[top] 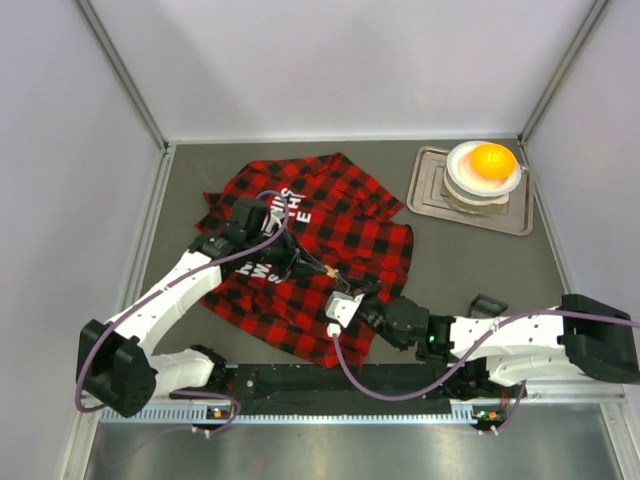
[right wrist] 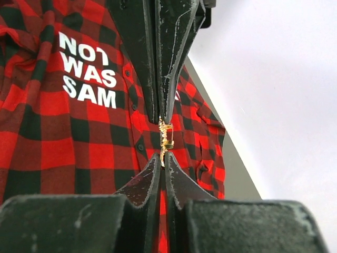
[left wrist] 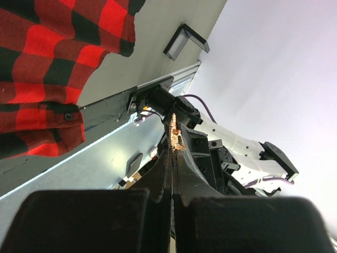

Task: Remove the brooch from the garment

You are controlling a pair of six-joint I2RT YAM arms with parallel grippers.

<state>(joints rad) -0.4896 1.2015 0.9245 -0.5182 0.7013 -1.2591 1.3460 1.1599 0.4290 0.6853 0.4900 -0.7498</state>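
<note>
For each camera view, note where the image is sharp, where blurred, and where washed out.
Top external: evenly lit, sharp, but the brooch is a speck. Left wrist: the left gripper blurs toward the lens but is sharp at the brooch; the wall glares white. Right wrist: the right gripper likewise blurs nearby; the garment and its lettering are crisp.

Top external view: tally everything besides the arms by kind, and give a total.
garment: 1
brooch: 1
tray: 1
stack of dishes: 1
orange ball: 1
small black piece: 1
Total: 6
</note>
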